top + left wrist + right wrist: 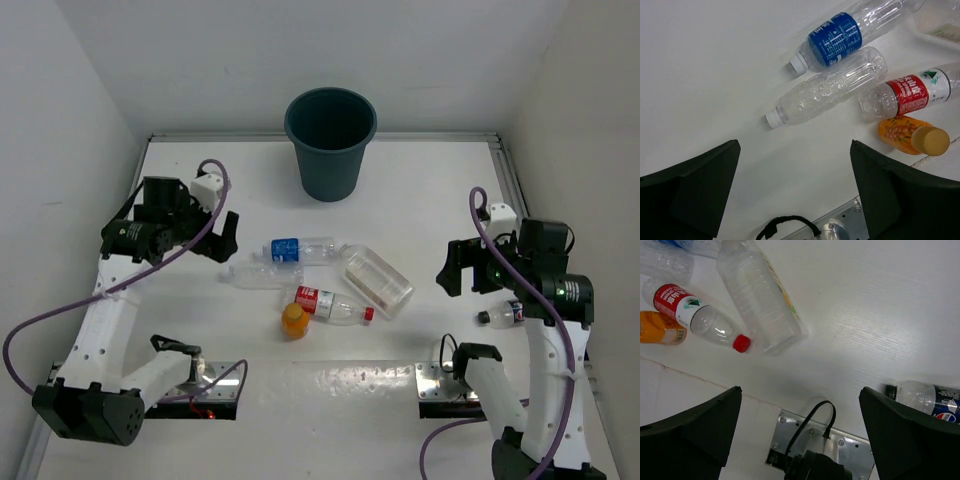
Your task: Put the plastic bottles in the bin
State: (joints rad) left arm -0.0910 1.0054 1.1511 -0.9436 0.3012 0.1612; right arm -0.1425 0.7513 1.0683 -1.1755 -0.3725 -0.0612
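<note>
The dark teal bin (331, 141) stands upright at the back centre. Five bottles lie in the table's middle: a blue-label one (300, 248), a clear unlabelled one (256, 275), a squarish clear one (377, 280), a red-label one with a red cap (333, 305) and a stubby orange one (294, 319). A black-cap bottle (502, 316) lies at the right, under my right arm. My left gripper (226, 237) is open and empty, left of the bottles. My right gripper (452, 268) is open and empty, right of the squarish bottle (761, 297). The left wrist view shows the blue-label (850, 35), clear (827, 91), red-label (912, 93) and orange (912, 135) bottles.
White walls close the table on the left, back and right. Metal base plates (215, 388) (450, 385) of the arms sit at the near edge. Purple cables loop from both arms.
</note>
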